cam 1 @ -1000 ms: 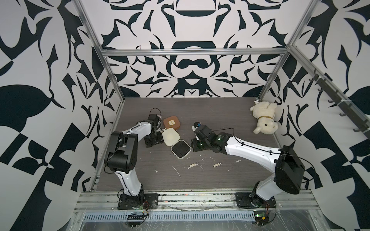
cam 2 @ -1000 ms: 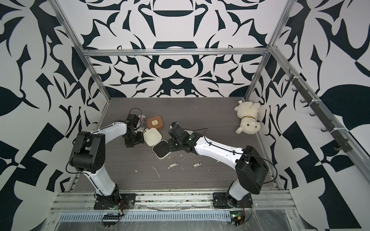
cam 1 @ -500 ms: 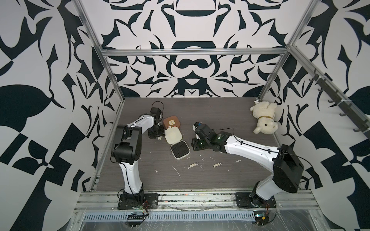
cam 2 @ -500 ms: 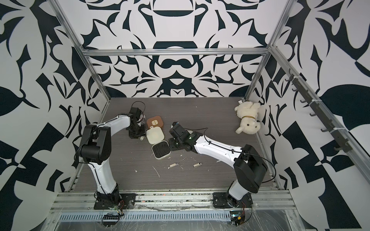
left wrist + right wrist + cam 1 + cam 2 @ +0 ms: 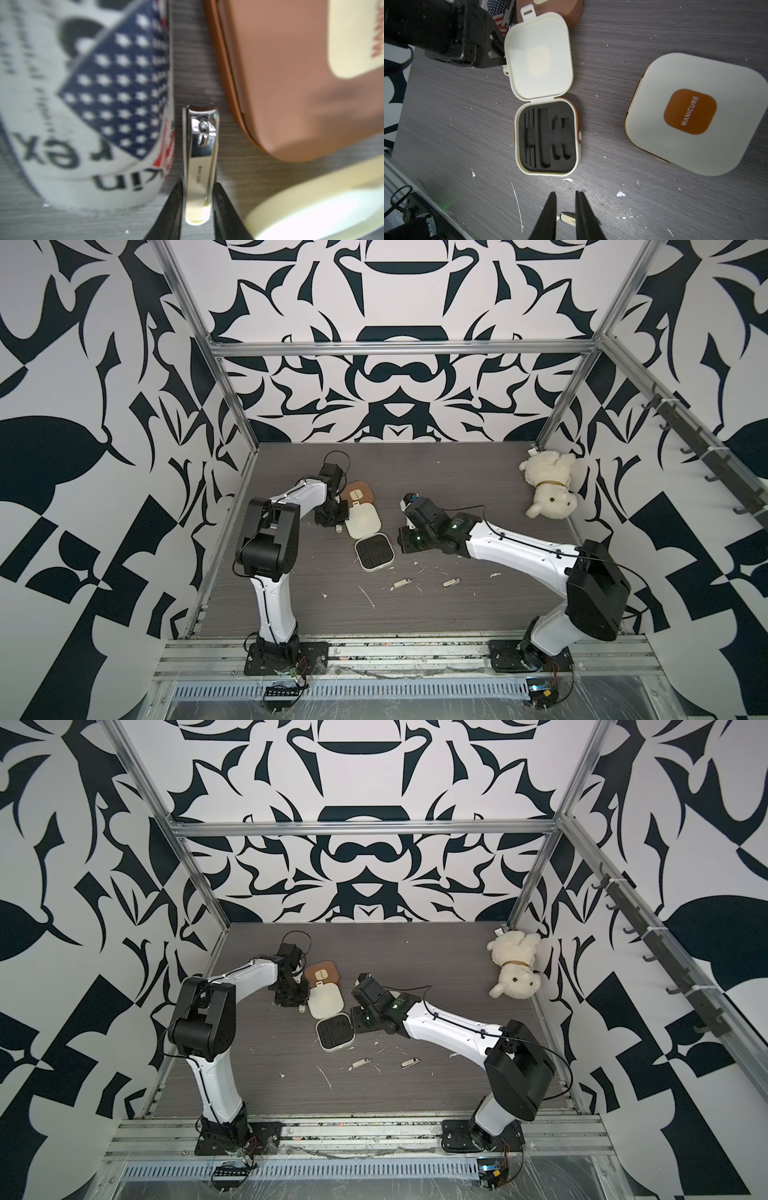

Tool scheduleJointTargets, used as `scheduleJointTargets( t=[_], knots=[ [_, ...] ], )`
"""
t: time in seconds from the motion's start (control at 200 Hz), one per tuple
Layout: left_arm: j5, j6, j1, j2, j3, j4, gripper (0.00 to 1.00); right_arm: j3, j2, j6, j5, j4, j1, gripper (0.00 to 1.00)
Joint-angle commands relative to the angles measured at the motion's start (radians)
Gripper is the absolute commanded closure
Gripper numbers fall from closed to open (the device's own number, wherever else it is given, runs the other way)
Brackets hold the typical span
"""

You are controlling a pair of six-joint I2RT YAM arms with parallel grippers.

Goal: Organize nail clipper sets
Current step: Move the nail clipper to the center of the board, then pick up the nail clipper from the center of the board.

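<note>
Chrome nail clipper (image 5: 200, 158), cream-tipped, sits clamped in left pincer (image 5: 197, 186); right pincer (image 5: 565, 193) hangs narrowly apart above wood-grained desk (image 5: 654, 207).

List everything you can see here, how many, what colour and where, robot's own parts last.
open case: one, cream with empty black insert, table centre, lid folded back.
brown case: one, brown with cream label, closed, behind that lid.
closed cream case: one, cream with brown MANICURE label, beside the open case.
held clipper: one, silver and cream, between can and brown case.
loose clippers: two, cream, in front of the open case.
can: one, white with stars and stripes, by the held clipper.
plush dog: one, white, far right corner.
white scraps: several, scattered near them.
left claw: one, black, shut on the held clipper.
right claw: one, black, slightly open, empty, by the open case.
</note>
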Motion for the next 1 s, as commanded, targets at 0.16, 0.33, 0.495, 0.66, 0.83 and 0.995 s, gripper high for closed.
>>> scheduleJointTargets(
  t=[0.16, 0.33, 0.495, 0.66, 0.83, 0.995],
  knots=[
    [-0.021, -0.121, -0.005, -0.107, -0.227, -0.050, 0.76, 0.032, -0.016, -0.003, -0.002, -0.004, 0.000, 0.80],
    [0.011, -0.269, -0.038, -0.282, -0.449, 0.005, 0.76, 0.027, -0.014, -0.001, -0.004, 0.001, 0.013, 0.80],
    [-0.028, -0.448, -0.195, -0.381, -0.549, -0.008, 0.74, 0.038, -0.001, -0.002, 0.002, -0.001, 0.034, 0.81],
    [-0.052, -0.591, -0.299, -0.453, -0.672, 0.020, 0.74, 0.036, 0.001, 0.003, 0.010, 0.001, 0.049, 0.81],
    [-0.046, -0.694, -0.372, -0.556, -0.725, 0.026, 0.56, 0.038, 0.002, 0.004, 0.016, -0.004, 0.061, 0.81],
    [-0.043, -0.746, -0.421, -0.643, -0.726, 0.060, 0.39, 0.032, -0.008, 0.005, 0.027, -0.010, 0.064, 0.81]
  ],
)
